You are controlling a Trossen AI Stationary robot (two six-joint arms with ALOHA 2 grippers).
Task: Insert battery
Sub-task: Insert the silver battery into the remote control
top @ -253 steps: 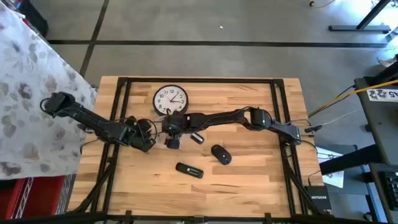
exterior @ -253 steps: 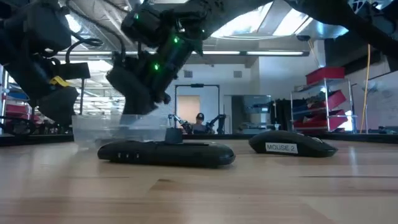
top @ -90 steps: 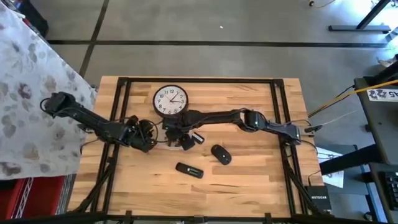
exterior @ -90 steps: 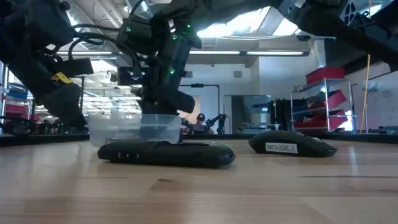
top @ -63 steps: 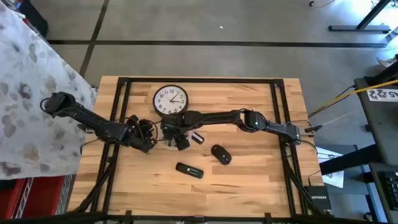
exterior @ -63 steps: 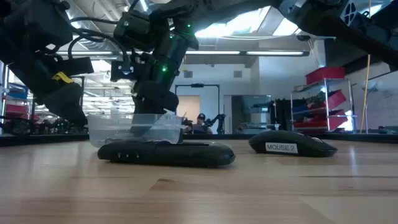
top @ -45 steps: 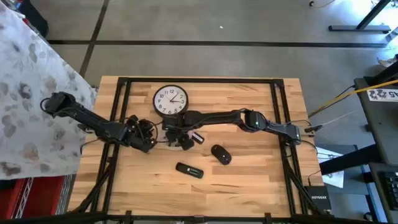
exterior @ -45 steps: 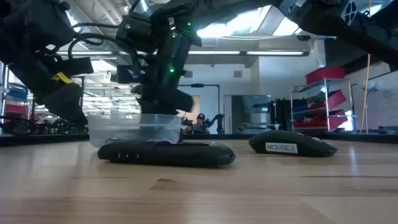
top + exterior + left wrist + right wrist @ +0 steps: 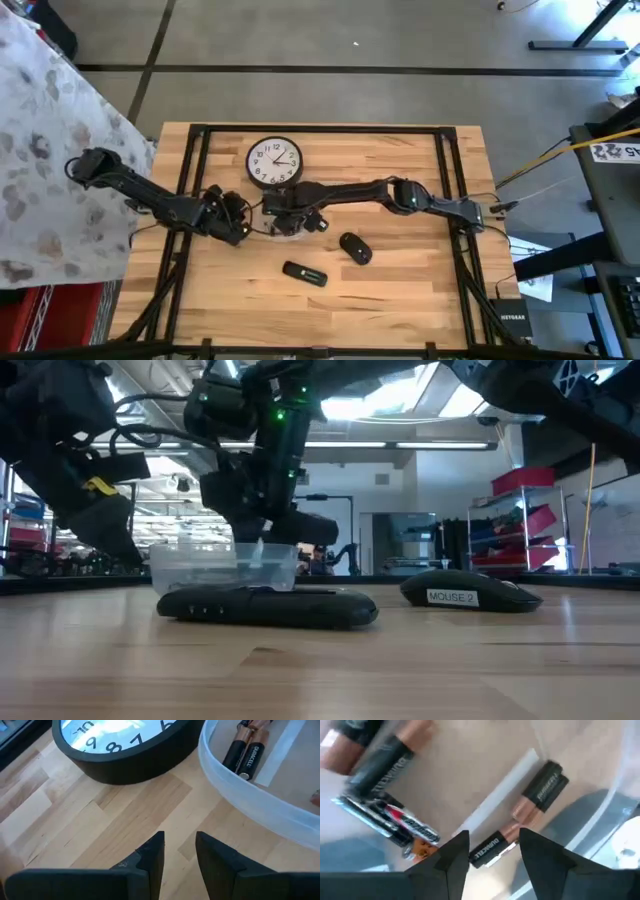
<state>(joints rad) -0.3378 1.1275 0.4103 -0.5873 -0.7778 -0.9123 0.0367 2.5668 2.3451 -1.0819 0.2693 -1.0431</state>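
Hiding part of 1 battery [image 9: 492, 849]: right gripper [image 9: 490, 847].

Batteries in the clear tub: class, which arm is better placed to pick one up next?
Right. The right gripper hangs open directly over the batteries in the clear tub; the left gripper points at bare table beside it.

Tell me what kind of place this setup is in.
Probably a robotics lab or workshop: a bare concrete floor around the wooden table, red storage bins on shelving, and another robot rig in the background.
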